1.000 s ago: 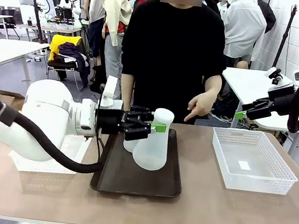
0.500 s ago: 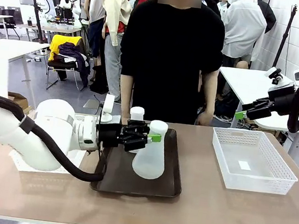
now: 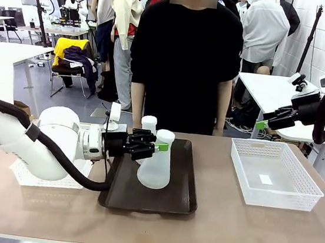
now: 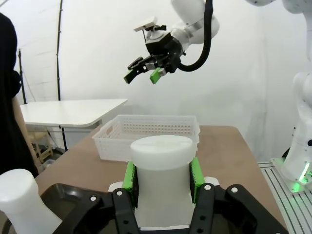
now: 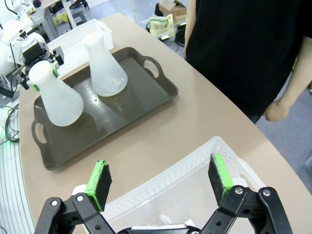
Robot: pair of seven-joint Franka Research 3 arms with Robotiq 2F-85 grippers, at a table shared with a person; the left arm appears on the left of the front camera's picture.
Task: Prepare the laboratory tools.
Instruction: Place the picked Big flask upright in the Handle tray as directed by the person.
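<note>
Left claw clenched on neck of near flask, flask base on dark tray. Second flask on tray, just behind first, toward person. Right claw released, high above white basket, right of tray. Advice: keep neck grip firm, flask upright, move slowly, stay wide of second flask and tray rim.
</note>
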